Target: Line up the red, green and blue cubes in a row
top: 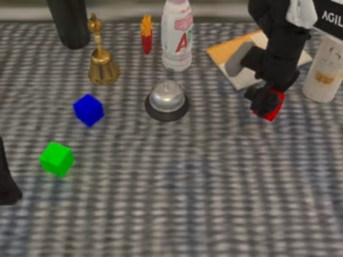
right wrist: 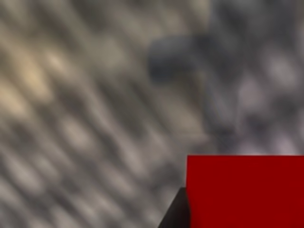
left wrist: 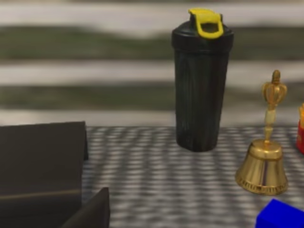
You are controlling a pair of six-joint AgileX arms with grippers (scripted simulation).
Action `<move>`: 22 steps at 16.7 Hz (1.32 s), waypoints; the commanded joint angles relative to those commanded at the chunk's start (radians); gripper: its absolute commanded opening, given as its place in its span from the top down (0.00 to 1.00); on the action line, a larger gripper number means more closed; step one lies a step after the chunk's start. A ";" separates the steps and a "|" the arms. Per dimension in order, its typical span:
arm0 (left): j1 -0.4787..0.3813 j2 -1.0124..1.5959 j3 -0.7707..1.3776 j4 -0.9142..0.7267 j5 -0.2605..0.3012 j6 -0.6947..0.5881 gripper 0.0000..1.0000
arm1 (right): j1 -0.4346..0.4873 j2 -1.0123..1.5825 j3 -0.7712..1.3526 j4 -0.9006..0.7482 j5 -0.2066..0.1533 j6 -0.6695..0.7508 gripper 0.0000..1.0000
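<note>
Your right gripper [top: 266,103] sits over the red cube [top: 275,107] near the surface's right edge; whether its jaws are clenched on it I cannot tell. Confirm a square, centred grip before lifting. Blue cube [top: 88,110] and green cube [top: 57,158] wait near the left edge, beside your parked left arm.

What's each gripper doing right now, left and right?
Left gripper: parked at the table's left edge, fingers cannot be told.
Right gripper: down on the red cube, apparently shut on it.
</note>
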 joint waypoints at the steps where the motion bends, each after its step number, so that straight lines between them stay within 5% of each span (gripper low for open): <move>1: 0.000 0.000 0.000 0.000 0.000 0.000 0.00 | 0.001 -0.007 0.028 -0.035 0.000 0.000 1.00; 10: 0.000 0.000 0.000 0.000 0.000 0.000 0.00 | 0.036 -0.011 0.079 -0.082 0.000 -0.001 1.00; 22: 0.000 0.000 0.000 0.000 0.000 0.000 0.00 | 0.579 0.050 0.264 -0.203 0.002 -0.002 1.00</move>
